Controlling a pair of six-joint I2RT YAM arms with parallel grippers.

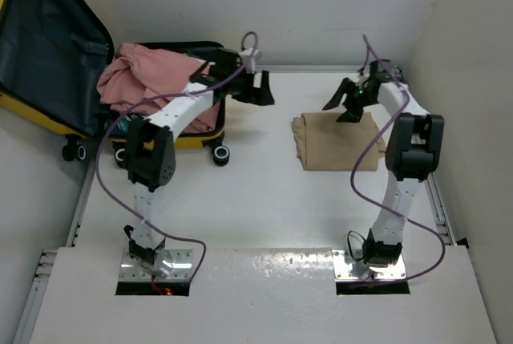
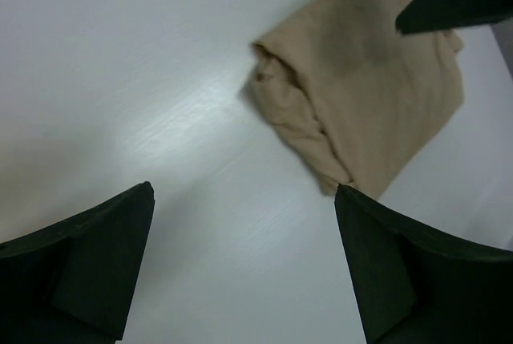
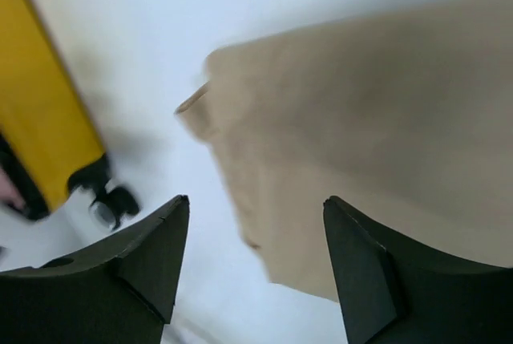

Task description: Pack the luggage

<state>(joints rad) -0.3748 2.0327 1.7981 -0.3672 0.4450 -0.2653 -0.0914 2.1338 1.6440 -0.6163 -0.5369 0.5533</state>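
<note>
The yellow luggage (image 1: 48,123) lies open at the back left, its dark grey lid (image 1: 48,39) raised, with a pink garment (image 1: 156,79) heaped in its lower half. A folded tan garment (image 1: 337,142) rests on the table at the right; it also shows in the left wrist view (image 2: 377,95) and the right wrist view (image 3: 377,143). My left gripper (image 1: 263,89) hovers open over bare table just right of the luggage, holding nothing. Above the tan garment's far edge my right gripper (image 1: 343,106) stands open and empty. A yellow luggage side (image 3: 40,111) and a wheel (image 3: 112,204) show in the right wrist view.
White walls close in the back and right sides. A metal rail (image 1: 80,200) runs along the table's left edge and another (image 1: 441,208) along the right. Purple cables (image 1: 365,176) loop from both arms.
</note>
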